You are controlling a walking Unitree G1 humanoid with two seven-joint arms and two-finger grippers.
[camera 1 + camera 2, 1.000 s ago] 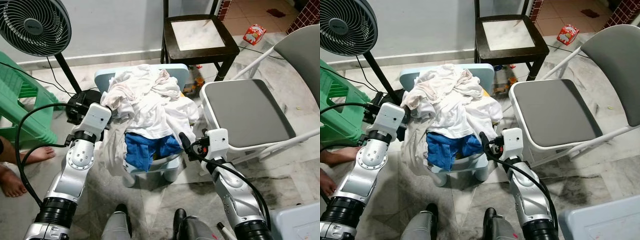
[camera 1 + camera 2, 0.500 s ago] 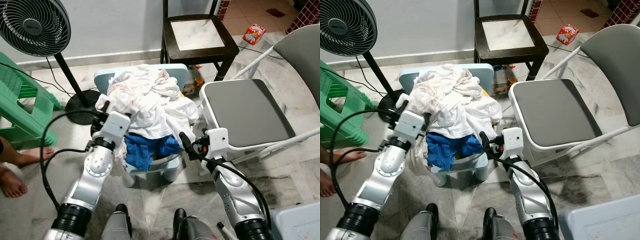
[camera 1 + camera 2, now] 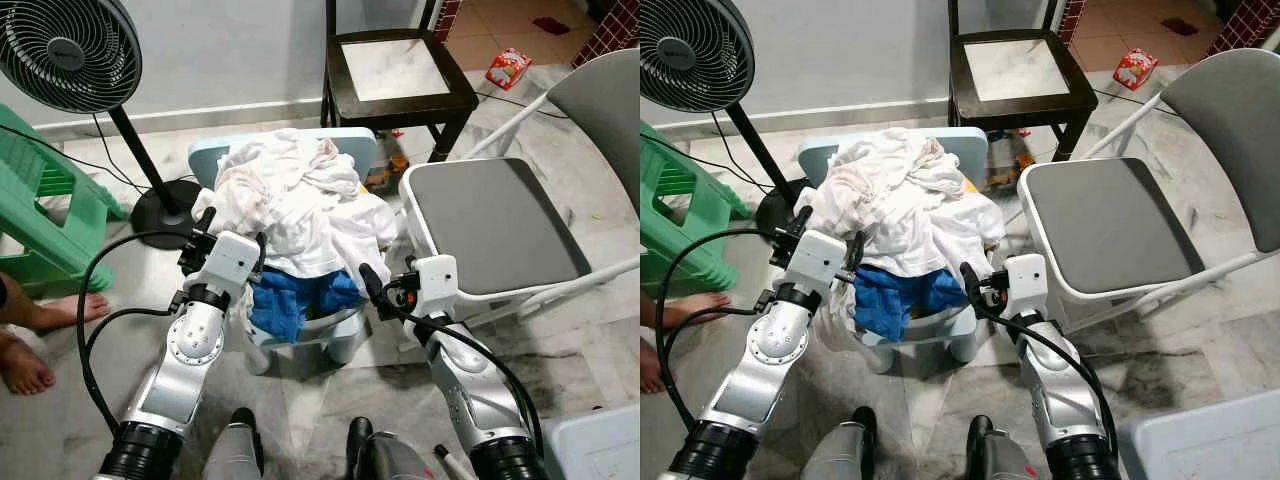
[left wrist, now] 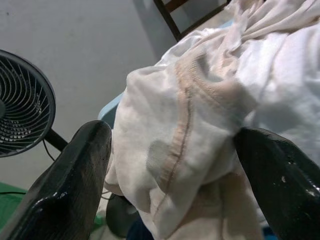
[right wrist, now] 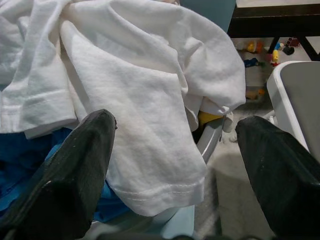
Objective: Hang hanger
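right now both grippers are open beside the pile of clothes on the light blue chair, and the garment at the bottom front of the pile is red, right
Not quite: that garment is blue, not red, as the left eye view shows. The rest holds: the left gripper and right gripper are open, beside the pile of clothes on the light blue chair.

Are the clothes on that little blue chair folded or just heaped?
Heaped. The white clothes lie crumpled on the blue chair, sleeves and hems hanging over its edges.

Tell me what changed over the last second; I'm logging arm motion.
The left hand swung in from beside the black fan base to the pile of white clothes on the pale blue plastic chair, fingers open. The right hand and chair stayed put, but the clothes at the pile's left side shifted.
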